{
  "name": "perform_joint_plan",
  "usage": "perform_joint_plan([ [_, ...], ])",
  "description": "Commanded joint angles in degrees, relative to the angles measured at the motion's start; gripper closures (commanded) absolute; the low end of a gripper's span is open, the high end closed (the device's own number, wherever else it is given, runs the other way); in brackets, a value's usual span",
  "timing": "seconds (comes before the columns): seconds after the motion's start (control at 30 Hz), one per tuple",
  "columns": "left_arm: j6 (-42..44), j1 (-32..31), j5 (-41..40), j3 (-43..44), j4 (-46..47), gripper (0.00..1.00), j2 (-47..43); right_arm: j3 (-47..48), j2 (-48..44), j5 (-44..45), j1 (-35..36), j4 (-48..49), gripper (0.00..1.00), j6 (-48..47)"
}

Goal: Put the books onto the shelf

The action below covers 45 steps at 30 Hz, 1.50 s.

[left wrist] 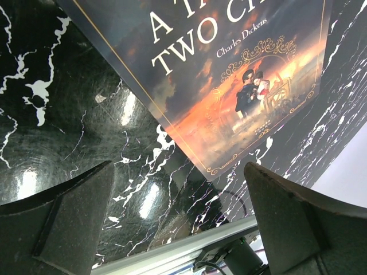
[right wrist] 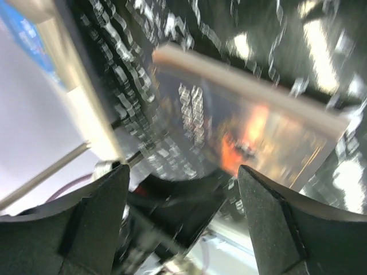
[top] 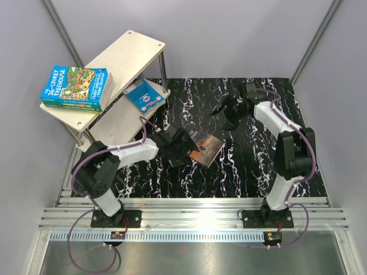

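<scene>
A dark book [top: 205,147] with a sunset cover lies flat on the black marbled mat; the left wrist view shows its lower corner [left wrist: 229,74] just beyond my fingers. My left gripper [top: 182,143] [left wrist: 180,212] is open at the book's left edge, nothing between its fingers. My right gripper [top: 226,112] [right wrist: 183,217] hovers open and empty behind the book [right wrist: 241,120], which looks blurred there. The shelf [top: 129,51] stands at the far left. Green and blue Treehouse books [top: 77,87] are stacked on its upper board, and a blue book [top: 144,94] lies on the lower board.
The shelf's thin metal legs [top: 163,71] stand at the mat's far-left corner. Grey walls close in the sides and back. A metal rail [top: 189,213] holding both arm bases runs along the near edge.
</scene>
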Motion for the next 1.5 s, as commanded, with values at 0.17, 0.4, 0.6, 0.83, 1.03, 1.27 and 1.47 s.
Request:
perform_joint_plan([
  [0.17,2.1,0.5,-1.2,-0.8,4.5,0.01,1.6,10.9,15.3,3.8,-0.2,-8.3,0.18,-14.1],
  [0.4,3.2,2.0,0.9,-0.8,6.1,0.01,3.6,4.0,18.4,-0.4,-0.2,-1.2,0.21,-13.2],
  [0.6,3.9,3.4,2.6,-0.3,7.9,0.01,6.4,-4.9,12.3,-4.4,-0.1,3.7,0.24,-12.4],
  [0.83,4.6,4.2,4.2,1.9,8.8,0.01,10.1,-13.4,3.1,-8.6,1.0,9.2,0.3,-8.5],
  [1.03,5.3,4.7,5.2,4.0,8.4,0.01,12.0,-15.7,-1.7,-11.0,3.3,13.9,0.38,-5.0],
  [1.27,6.1,5.4,6.3,5.8,8.1,0.01,13.1,-16.9,0.1,-11.1,6.8,16.6,0.47,-4.1],
  [1.47,6.8,6.1,6.9,5.7,8.1,0.01,12.8,-16.6,0.7,-8.2,7.6,12.2,0.72,-7.2],
])
